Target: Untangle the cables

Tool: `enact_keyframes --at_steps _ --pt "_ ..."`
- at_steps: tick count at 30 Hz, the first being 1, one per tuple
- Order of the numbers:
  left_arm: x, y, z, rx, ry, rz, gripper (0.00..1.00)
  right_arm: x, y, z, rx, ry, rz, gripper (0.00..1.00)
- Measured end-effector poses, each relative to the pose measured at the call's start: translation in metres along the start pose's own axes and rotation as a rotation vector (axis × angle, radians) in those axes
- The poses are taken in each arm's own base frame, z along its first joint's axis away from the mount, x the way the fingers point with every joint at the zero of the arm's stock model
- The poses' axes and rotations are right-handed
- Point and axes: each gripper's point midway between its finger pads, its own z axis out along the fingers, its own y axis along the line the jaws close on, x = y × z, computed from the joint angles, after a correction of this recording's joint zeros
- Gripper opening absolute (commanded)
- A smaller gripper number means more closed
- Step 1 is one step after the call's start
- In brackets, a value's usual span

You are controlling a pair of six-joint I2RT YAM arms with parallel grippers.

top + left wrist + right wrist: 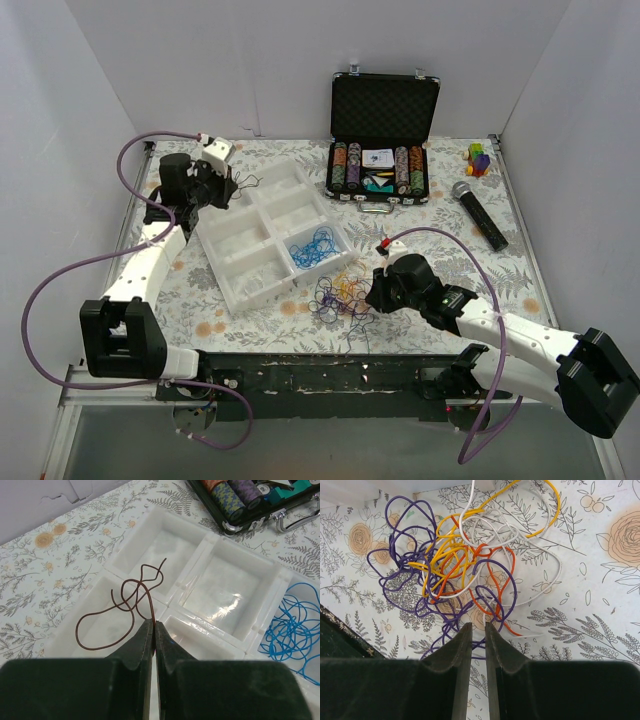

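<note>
A dark brown cable (151,605) dangles in loose loops over the white divided tray (200,565), pinched between the tips of my left gripper (154,623). From above, that gripper (215,185) hangs over the tray's (235,262) far left corner. Blue cables (315,248) lie coiled in one tray compartment (292,635). A tangle of purple, yellow, orange and white cables (340,293) rests on the floral tabletop in front of the tray. My right gripper (378,290) sits at the tangle's (455,565) right edge, its jaws (478,625) slightly apart, gripping nothing I can see.
An open black case of poker chips (380,170) stands at the back. A microphone (480,213) and a small colourful block toy (479,158) lie at the right rear. White walls close in three sides.
</note>
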Motion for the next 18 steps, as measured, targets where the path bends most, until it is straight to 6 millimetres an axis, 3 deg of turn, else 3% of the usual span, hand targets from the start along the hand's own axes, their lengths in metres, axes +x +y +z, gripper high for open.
enact_keyframes --at_steps 6,12,18 --pt "0.01 0.0 0.002 0.004 0.017 0.028 0.0 0.0 -0.001 0.0 0.003 0.0 0.0 0.24" --pt "0.034 0.001 0.003 0.0 0.057 0.042 0.0 0.0 -0.001 0.0 0.006 -0.001 -0.001 0.24" --pt "0.043 0.013 0.007 -0.043 0.073 0.053 0.0 -0.004 -0.001 -0.002 0.011 -0.013 -0.001 0.24"
